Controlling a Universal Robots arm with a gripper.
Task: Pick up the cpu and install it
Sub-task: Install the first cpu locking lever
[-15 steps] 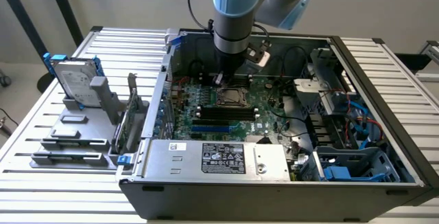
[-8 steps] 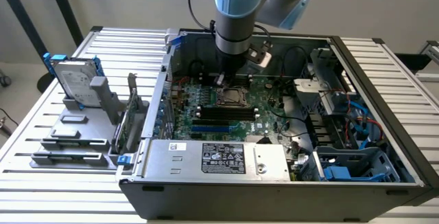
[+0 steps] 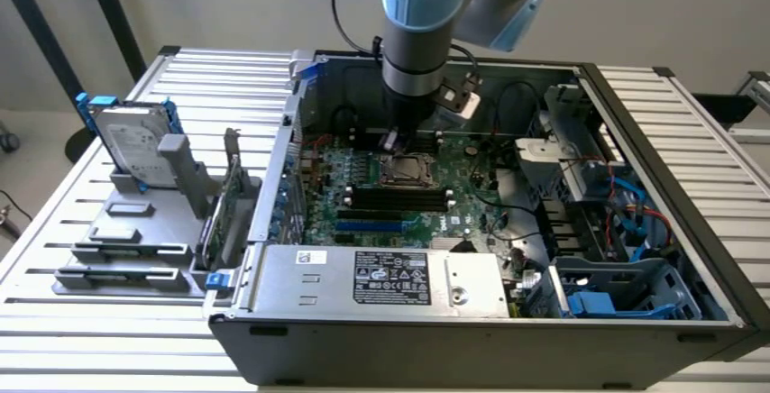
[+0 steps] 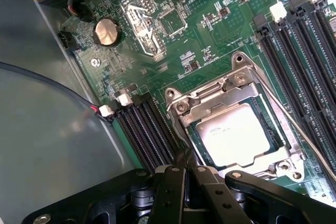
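The cpu point(image 4: 237, 132), a small square chip with a silver-grey top, lies flat inside the metal socket frame point(image 4: 181, 106) on the green motherboard. In the exterior view the cpu point(image 3: 405, 170) sits in the middle of the open computer case. My gripper point(image 4: 186, 167) hangs just over the socket's edge, beside the chip. Its black fingers point(image 4: 173, 192) are pressed together and shut, with nothing between them. In the exterior view the gripper point(image 3: 394, 141) reaches down into the case right behind the socket.
Black memory slots point(image 4: 144, 132) run beside the socket, and a thin metal lever point(image 4: 302, 129) crosses its other side. A silver power supply point(image 3: 379, 276) fills the case front. At the exterior view's left, a blue-framed hard drive point(image 3: 126, 141) stands on a grey fixture. Cables and a drive cage point(image 3: 614, 222) crowd the exterior view's right.
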